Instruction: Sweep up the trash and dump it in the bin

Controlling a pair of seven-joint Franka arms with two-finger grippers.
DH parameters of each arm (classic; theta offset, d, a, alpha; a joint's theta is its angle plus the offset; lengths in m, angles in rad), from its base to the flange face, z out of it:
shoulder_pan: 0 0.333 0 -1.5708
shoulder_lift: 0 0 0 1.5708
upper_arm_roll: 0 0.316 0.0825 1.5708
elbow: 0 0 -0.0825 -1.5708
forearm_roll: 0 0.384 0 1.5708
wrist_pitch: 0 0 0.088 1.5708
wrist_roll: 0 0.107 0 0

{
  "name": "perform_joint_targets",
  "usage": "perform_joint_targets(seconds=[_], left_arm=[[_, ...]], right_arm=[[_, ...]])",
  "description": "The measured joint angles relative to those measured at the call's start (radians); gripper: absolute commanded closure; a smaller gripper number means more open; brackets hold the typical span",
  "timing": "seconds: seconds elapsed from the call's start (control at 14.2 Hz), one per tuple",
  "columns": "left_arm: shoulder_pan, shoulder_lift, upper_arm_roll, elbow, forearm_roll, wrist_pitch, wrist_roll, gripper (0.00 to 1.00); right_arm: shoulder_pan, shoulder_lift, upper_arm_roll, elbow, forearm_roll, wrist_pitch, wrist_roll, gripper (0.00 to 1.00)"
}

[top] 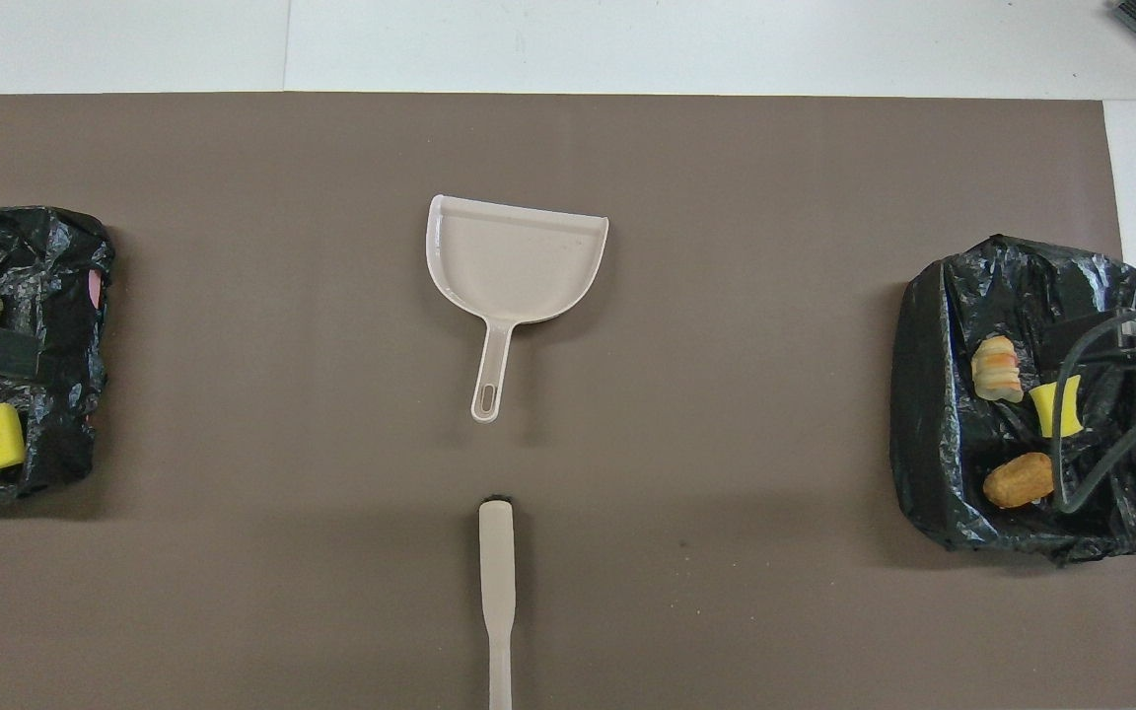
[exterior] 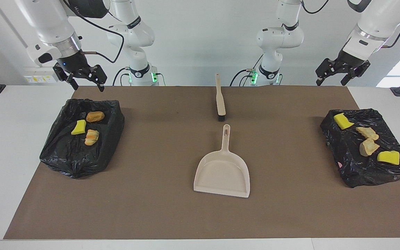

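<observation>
White jointed arms, black cables, black two-finger tools (exterior: 340, 72).

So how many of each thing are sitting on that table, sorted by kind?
Yellow sponge chunks: 3
Tan or orange-brown bread lumps: 4
Black-lined bins: 2
Dustpan: 1
Brush: 1
Total: 11

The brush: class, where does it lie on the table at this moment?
The brush lies mid-table on the brown mat, nearer the robots than the dustpan, bristles toward its handle.
</observation>
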Motion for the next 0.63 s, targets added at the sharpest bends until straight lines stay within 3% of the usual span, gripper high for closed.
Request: perform_joint_targets(seconds=[0.63], left_arm=[[-0.001,-0.003,-0.006,0.013,0.000,-0.001,0.000,0.00]], right_arm=[[0.000,0.000,0.000,0.000,0.000,0.000,0.000,0.00]])
